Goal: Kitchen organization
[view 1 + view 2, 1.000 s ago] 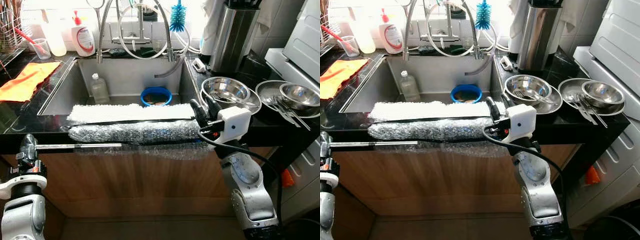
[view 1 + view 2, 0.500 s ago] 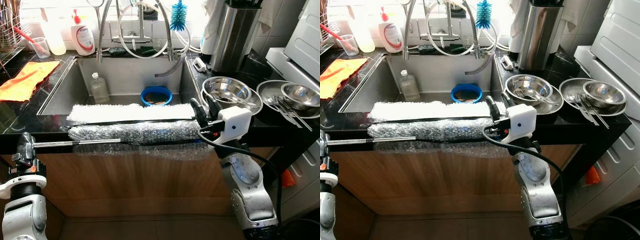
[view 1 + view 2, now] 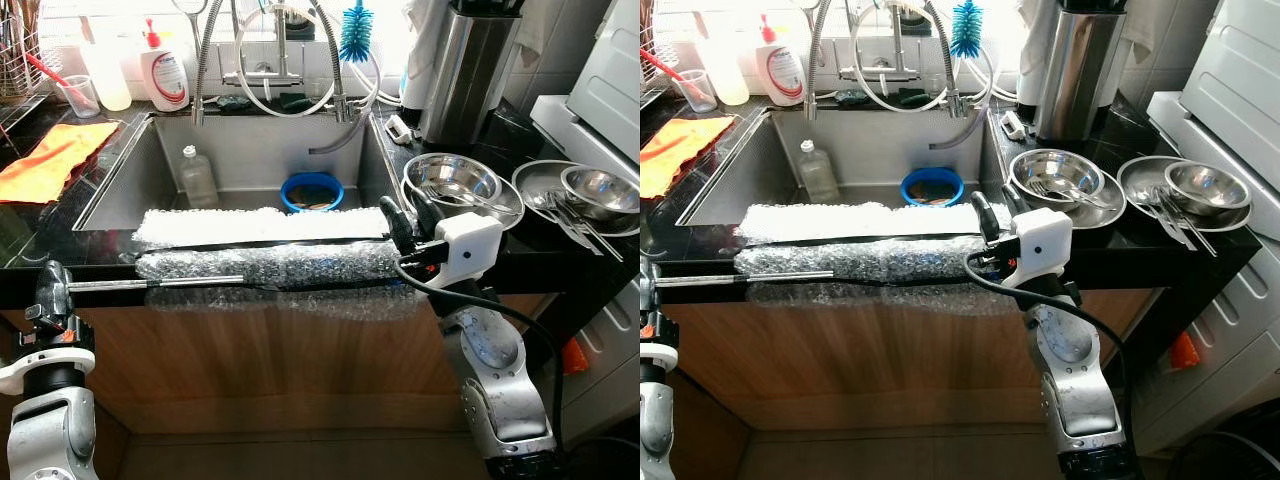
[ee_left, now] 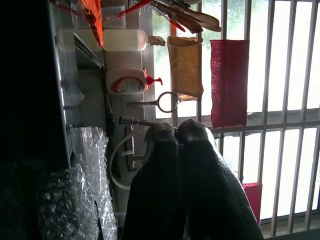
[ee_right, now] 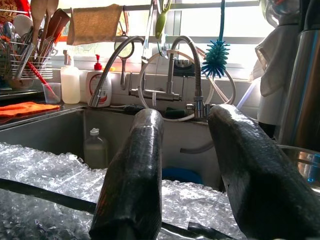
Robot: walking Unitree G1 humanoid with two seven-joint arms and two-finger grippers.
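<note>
My left gripper (image 3: 48,285) sits low in front of the counter, near the cabinet's left end, fingers (image 4: 165,165) closed on the end of a thin silver metal rod (image 3: 150,284). The rod runs from about there toward the long roll of clear bubble wrap (image 3: 265,265) lying along the black countertop's (image 3: 40,235) front edge. Just behind the roll, more of the clear bubble wrap lies across the sink's front rim. My right gripper (image 3: 408,218) is at the roll's right end, fingers (image 5: 135,165) spread apart over the wrap, not gripping it.

Further back, the stainless steel sink basin (image 3: 130,175) holds a clear plastic bottle (image 3: 198,178) at left & a round blue bowl (image 3: 312,191) near the middle. Right of the sink on the counter: nested steel bowls w/ cutlery (image 3: 455,180), then a 2nd set (image 3: 590,195) further right. Left of the sink, an orange cloth (image 3: 50,160).

At the back: a coiled spring faucet (image 3: 275,60), blue bottle brush (image 3: 355,30), white soap dispenser w/ red pump (image 3: 165,75), & a tall steel canister (image 3: 470,70) at right.
</note>
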